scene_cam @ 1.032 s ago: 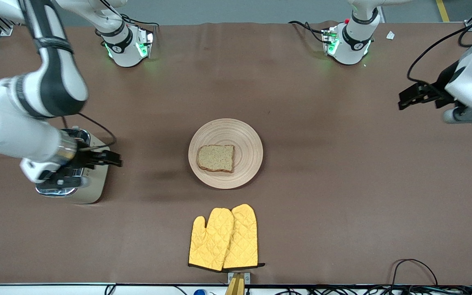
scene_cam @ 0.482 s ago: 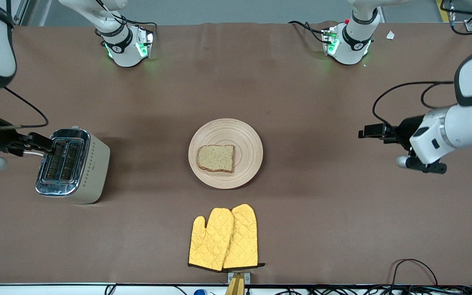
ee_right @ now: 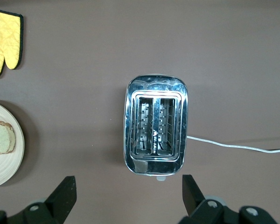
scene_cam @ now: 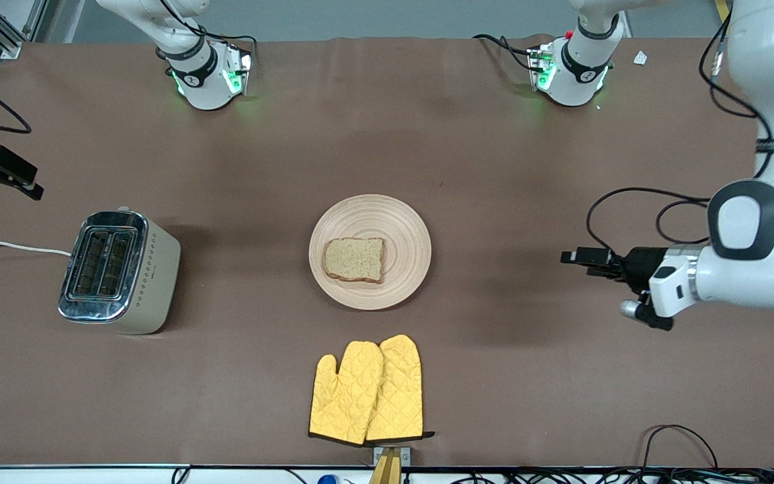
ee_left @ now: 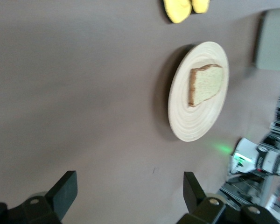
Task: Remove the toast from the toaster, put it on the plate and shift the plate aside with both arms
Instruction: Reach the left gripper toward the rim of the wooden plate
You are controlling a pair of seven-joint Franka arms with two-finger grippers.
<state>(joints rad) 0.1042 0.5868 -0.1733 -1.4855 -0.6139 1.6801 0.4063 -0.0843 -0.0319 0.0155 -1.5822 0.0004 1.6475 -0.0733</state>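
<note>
The round pale wooden plate (scene_cam: pixel 395 222) lies mid-table with the toast (scene_cam: pixel 353 259) flat on it, a speckled slice with a dark crust. My left gripper (scene_cam: pixel 580 261) hangs open over bare table toward the left arm's end, its fingers pointing at the plate and well apart from it. In the left wrist view the plate (ee_left: pixel 191 121) and toast (ee_left: pixel 206 84) lie ahead of the open left gripper (ee_left: pixel 130 186). My right gripper (scene_cam: pixel 23 179) is open at the right arm's end of the table, holding nothing. The right wrist view shows the right gripper (ee_right: pixel 129 189) open, with the plate (ee_right: pixel 4 169) and toast (ee_right: pixel 2 138) at its edge.
A chrome two-slot toaster (scene_cam: pixel 118 271) stands toward the right arm's end, its white cord (scene_cam: pixel 11 247) running off the table. Two yellow oven mitts (scene_cam: pixel 368 391) lie nearer the front camera than the plate. Black cables (scene_cam: pixel 679 437) trail along the front edge.
The right arm has swung off from over the toaster out to the table's end. The left arm has come in toward the plate. Plate and toast have not moved.
</note>
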